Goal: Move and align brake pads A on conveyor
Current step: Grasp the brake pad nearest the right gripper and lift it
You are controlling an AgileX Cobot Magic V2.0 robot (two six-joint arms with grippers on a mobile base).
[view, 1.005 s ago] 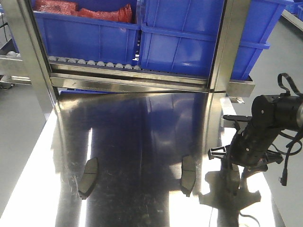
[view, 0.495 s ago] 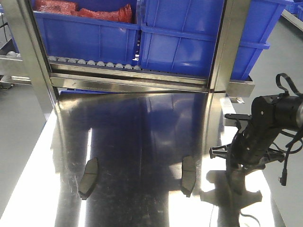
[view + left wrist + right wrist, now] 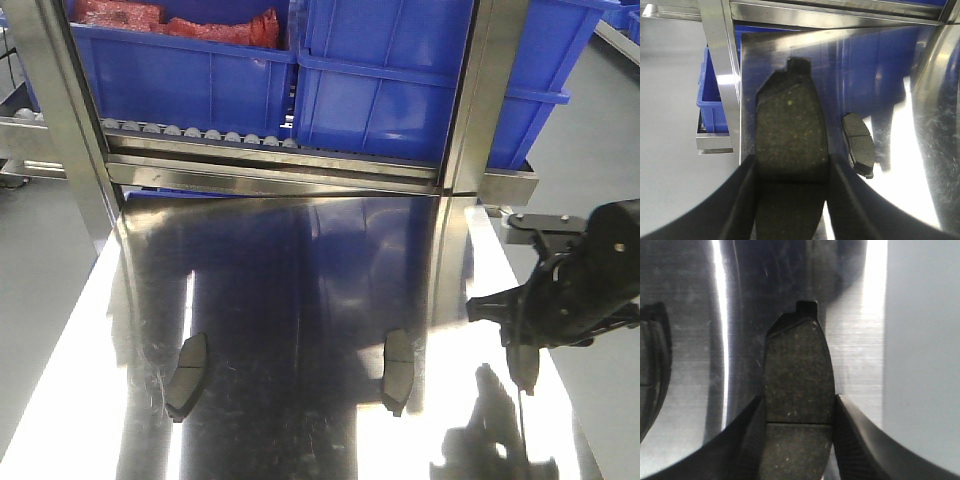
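- Brake pads A, small flat dark-grey curved pads, show twice in the front view. The left loose pad (image 3: 187, 375) and the right loose pad (image 3: 397, 372) lie flat and well apart on the shiny steel tabletop (image 3: 300, 280), with their long axes running away from the robot.
- Also in the front view, the black right gripper (image 3: 522, 355) points down over the table's right side. It seems to carry something dark, though this view is too murky to be sure. The left arm and the conveyor are out of view.
- Left wrist view: the left gripper (image 3: 792, 164) is clamped on the long sides of the left-held pad (image 3: 790, 125). That pad's long axis runs in line with the fingers, end tab pointing ahead. The left loose pad (image 3: 858, 145) lies on the steel just to its right, roughly parallel.
- Right wrist view: the right gripper (image 3: 799, 402) grips the right-held pad (image 3: 797, 365) the same way, tab ahead. It sits above the steel near the table's right edge, with smooth grey floor (image 3: 920, 365) beyond.
- Both arms look loaded. Which way the belt lies, and which arm is nearer to it, cannot be told. Each pad lies along its gripper, so I judge that alignment will turn on wrist rotation.
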